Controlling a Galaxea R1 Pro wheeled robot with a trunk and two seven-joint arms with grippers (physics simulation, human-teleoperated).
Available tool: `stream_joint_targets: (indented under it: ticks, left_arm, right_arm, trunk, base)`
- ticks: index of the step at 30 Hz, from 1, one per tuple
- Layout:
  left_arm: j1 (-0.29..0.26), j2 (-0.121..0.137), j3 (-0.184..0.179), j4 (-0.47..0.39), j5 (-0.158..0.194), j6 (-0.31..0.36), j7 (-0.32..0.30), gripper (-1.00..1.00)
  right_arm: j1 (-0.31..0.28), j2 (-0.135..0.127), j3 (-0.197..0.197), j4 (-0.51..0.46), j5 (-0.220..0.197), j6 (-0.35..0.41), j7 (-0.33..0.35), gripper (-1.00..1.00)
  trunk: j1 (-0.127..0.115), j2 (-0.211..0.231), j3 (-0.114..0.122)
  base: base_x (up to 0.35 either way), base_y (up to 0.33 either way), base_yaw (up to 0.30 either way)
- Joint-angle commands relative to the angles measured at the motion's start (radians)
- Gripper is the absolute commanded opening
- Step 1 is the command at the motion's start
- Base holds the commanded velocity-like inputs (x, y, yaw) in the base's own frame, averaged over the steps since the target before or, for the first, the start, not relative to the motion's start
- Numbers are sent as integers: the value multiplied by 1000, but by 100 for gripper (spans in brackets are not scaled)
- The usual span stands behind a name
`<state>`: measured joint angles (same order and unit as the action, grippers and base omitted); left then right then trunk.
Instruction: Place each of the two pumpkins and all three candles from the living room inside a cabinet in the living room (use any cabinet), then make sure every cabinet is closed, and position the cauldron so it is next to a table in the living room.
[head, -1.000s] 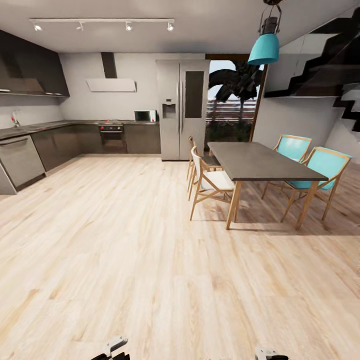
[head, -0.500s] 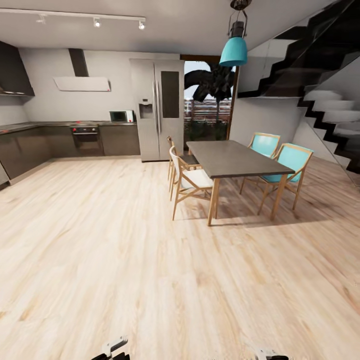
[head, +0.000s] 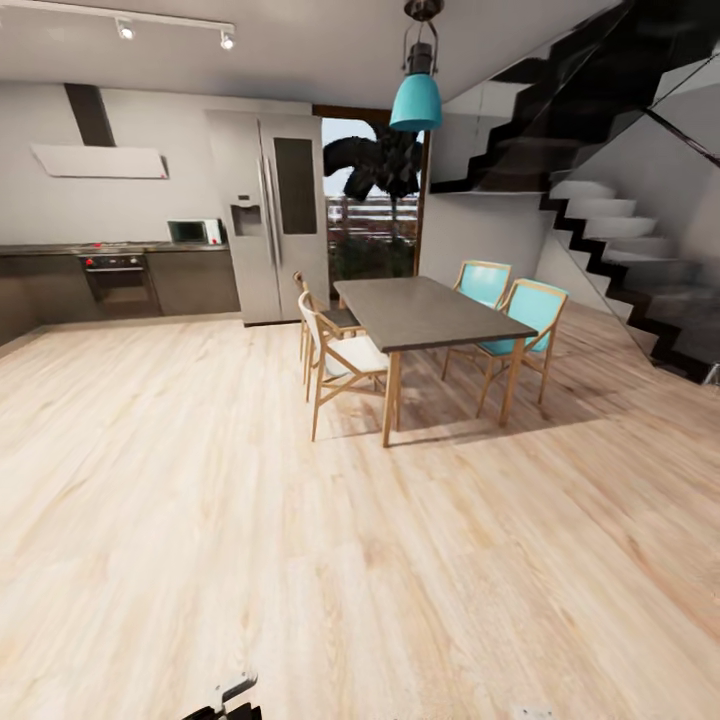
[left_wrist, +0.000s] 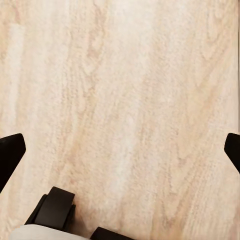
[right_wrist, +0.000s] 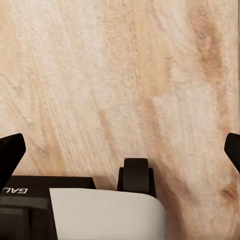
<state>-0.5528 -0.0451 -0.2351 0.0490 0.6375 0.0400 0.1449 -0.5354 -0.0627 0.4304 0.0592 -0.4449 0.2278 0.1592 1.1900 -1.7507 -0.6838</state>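
Both tools hang over bare plank floor (head: 250, 520), left tool (left_wrist: 120, 150) and right tool (right_wrist: 120, 150) spread wide, fingertips cut off at the frame edges. Farther: dining table (head: 425, 312), chairs, fridge (head: 270, 215), half-cropped staircase (head: 620, 230).

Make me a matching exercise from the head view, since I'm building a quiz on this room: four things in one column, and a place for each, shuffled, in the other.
Things:
1. teal pendant lamp
2. tall grey double-door fridge
3. two wooden chairs with teal backs
4. black open staircase

Places:
A. on the dark grey dining table's far side from the kitchen
B. rising along the right wall
C. hanging from the ceiling above the table's far end
D. beside the glass door with the palm outside

Pairs: 1-C, 2-D, 3-A, 4-B
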Motion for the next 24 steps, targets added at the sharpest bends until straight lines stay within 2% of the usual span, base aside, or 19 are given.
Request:
stream_joint_targets:
  ticks: [1, 11, 17, 19, 20, 21, 24]
  left_arm:
    - [-1, 0, -9, 1, 6, 2, 2, 100]
    - [0, 1, -9, 3, 5, -1, 4, 100]
    - [0, 4, -8, 3, 7, -4, 9, 100]
    - [1, 10, -8, 3, 8, -10, 10, 100]
    - [1, 26, -7, 3, 9, -16, 9, 100]
    - [2, 33, -7, 3, 9, -17, 7, 100]
    - [1, 43, -7, 3, 10, -19, 5, 100]
  right_arm:
    - [-1, 0, 9, 2, -9, 2, 5, 100]
    - [12, 4, 10, 1, -8, -1, 5, 100]
    - [21, 9, 10, 1, -6, -6, 5, 100]
    - [22, 10, 10, 1, -5, -6, 5, 100]
    - [23, 11, 10, 1, -5, -6, 5, 100]
    - [23, 12, 10, 1, -6, -6, 5, 100]
    - [23, 12, 10, 1, -6, -6, 5, 100]
  trunk:
    - [0, 0, -2]
    - [0, 0, -14]
    - [0, 0, -15]
    - [0, 0, -16]
    - [0, 0, -16]
    - [0, 0, -16]
    - [0, 0, -16]
  base:
    - [0, 0, -220]
    - [9, 0, -146]
    - [239, 0, -18]
    - [317, 0, -3]
    - [329, 0, -83]
    - [331, 0, -156]
    - [334, 0, -237]
